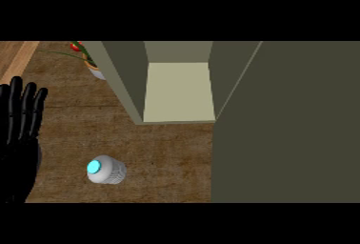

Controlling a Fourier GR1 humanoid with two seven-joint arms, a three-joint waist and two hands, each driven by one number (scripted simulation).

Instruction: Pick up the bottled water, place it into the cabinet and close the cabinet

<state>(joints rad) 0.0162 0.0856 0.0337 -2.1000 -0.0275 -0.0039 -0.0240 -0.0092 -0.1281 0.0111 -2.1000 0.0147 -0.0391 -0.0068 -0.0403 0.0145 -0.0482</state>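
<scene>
From the head view, looking steeply down, the brown bench (162,152) fills the left and middle of the frame, with a lighter wooden strip along its upper left corner. The cabinet (134,81) stands in the upper middle, grey-green on its outer walls, and it is open: its pale cream inner floor (177,90) shows between the side walls, and nothing can be seen inside it. Its door (288,124) is swung out and covers the whole right side of the frame as one large dark olive panel, from the top edge to the bottom. The bottled water (106,170) stands upright on the bench in the lower left of the frame, seen from above as a round white ribbed body with a bright turquoise cap; it is below and to the left of the cabinet opening, well apart from it, and nothing touches it. No label or writing can be read on the bottle or on the cabinet. In the upper left, just beside the cabinet's left wall, a pale pot (97,71) holds a plant with thin green leaves and something red; the cabinet partly hides it. The left robot hand (20,138) shows at the left edge, black, resting with its fingers straight and spread, pointing up the frame, holding nothing and apart from the bottle. The right one does not show.
</scene>
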